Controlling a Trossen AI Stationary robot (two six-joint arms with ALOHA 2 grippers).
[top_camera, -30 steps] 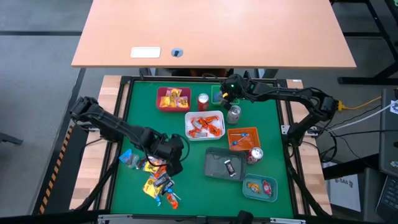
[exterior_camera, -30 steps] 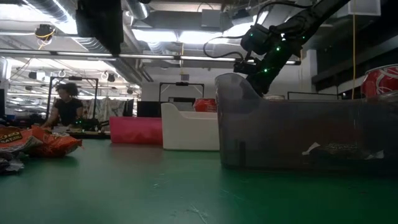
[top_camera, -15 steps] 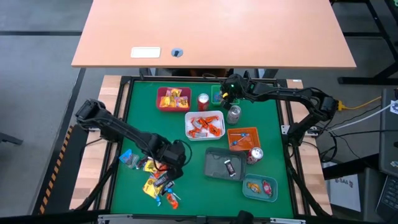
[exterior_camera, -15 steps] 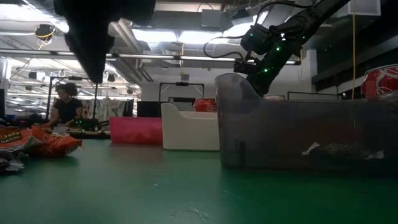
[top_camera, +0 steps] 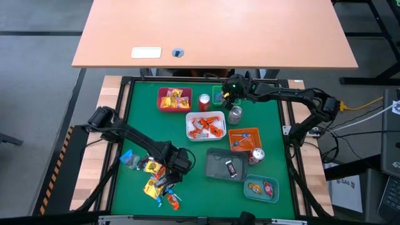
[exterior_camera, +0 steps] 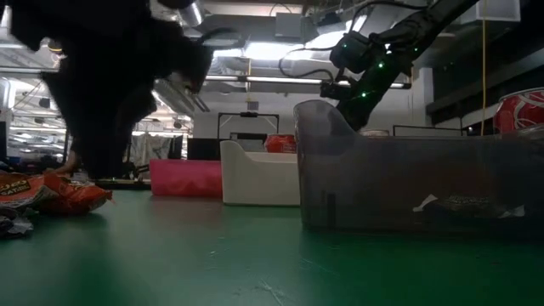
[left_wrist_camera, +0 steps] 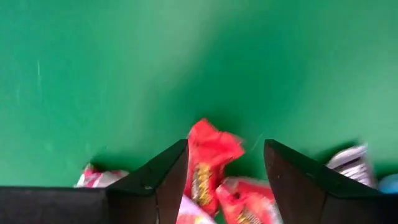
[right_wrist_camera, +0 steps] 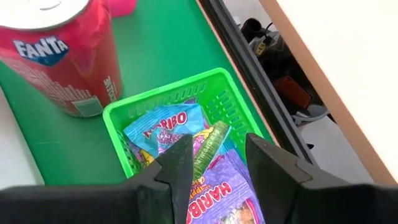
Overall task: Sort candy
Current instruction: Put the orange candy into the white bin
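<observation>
Presently, the left gripper stood part-open, straddling a red crinkly wrapped candy in the loose heap left of the grey plastic tray: light, soft, slippery; best pinched mid-body. The right gripper, empty and part-open, hovered over the green basket.

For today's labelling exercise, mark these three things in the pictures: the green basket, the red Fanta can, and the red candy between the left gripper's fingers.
green basket [right_wrist_camera: 163, 99], right wrist view, on its far rim.
red Fanta can [right_wrist_camera: 68, 59], right wrist view, on its side.
red candy [left_wrist_camera: 208, 155], left wrist view, on the middle of its wrapper.
</observation>
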